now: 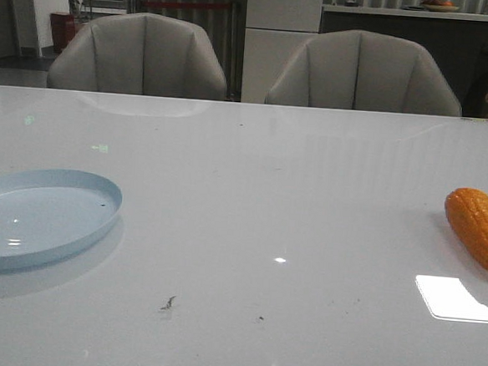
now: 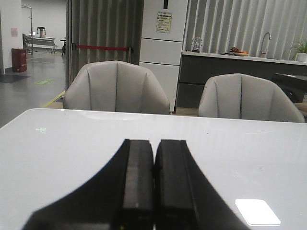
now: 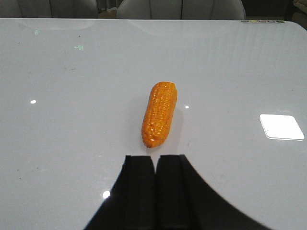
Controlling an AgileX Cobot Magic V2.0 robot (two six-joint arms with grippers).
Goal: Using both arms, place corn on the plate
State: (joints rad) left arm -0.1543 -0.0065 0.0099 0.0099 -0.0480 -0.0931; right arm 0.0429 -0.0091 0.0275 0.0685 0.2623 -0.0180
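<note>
Chairs (image 1: 140, 54) beyond your table (image 1: 268, 201), corn (image 1: 478, 227) lying far right, partly cut off at frame edge, plate (image 1: 39, 215) far left, well apart, left gripper (image 2: 154, 184) and right gripper (image 3: 155, 184) both pressed closed, empty, corn just beyond right fingertips.

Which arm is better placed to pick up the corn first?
Right. The corn lies on the table's right side, just ahead of the shut right pincer. The left pincer, also shut, faces bare table.
</note>
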